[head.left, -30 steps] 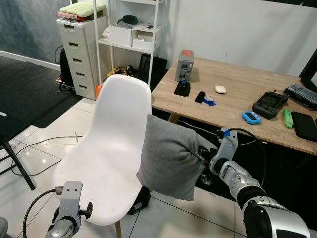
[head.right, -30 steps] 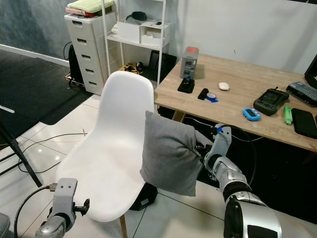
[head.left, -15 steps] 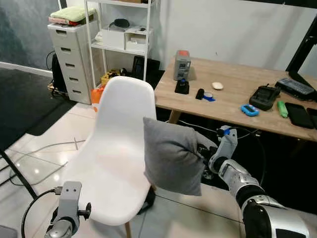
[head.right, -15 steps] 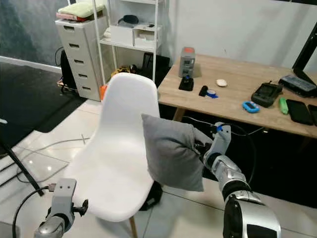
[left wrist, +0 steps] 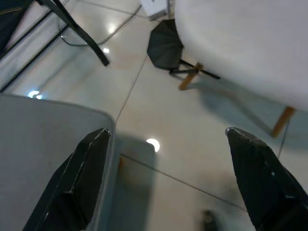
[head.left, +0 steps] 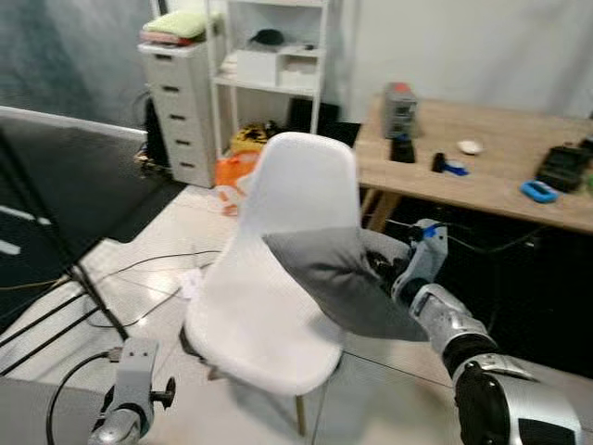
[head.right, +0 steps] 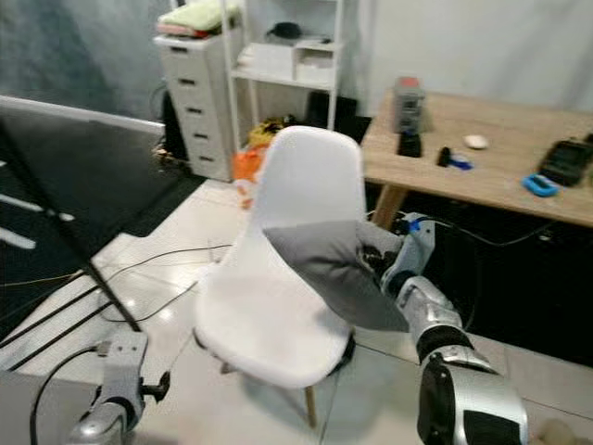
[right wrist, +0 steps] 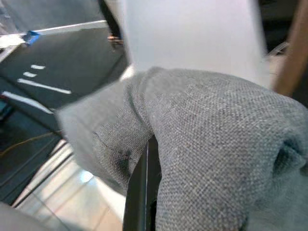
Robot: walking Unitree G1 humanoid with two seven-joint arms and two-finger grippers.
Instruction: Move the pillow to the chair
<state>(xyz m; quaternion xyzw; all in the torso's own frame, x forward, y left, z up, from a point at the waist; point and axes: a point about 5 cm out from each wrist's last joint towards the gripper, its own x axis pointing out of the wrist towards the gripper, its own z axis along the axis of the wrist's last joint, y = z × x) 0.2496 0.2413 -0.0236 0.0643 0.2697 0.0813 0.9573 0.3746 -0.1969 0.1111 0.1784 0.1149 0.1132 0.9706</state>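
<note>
A white shell chair (head.left: 298,190) stands mid-view on the tiled floor. The grey pillow (head.left: 335,281) hangs tilted, nearly flat, over the right side of the chair's seat (head.left: 255,334), in front of the backrest. My right gripper (head.left: 378,269) is shut on the pillow's right edge, its fingers (right wrist: 139,192) buried in the bunched cloth (right wrist: 216,144). Whether the pillow touches the seat I cannot tell. My left gripper (left wrist: 168,183) hangs low at the bottom left, open, over the floor beside the chair legs (left wrist: 190,79).
A wooden desk (head.left: 505,185) with small devices stands behind my right arm. A white drawer unit (head.left: 181,102) and a shelf (head.left: 278,65) are at the back. Cables (head.left: 157,269) and black stand legs (head.left: 65,269) cross the floor on the left.
The whole view has shifted and drawn back. The pillow has gone from upright beside the chair to nearly flat over the seat, with my right gripper still shut on it.
</note>
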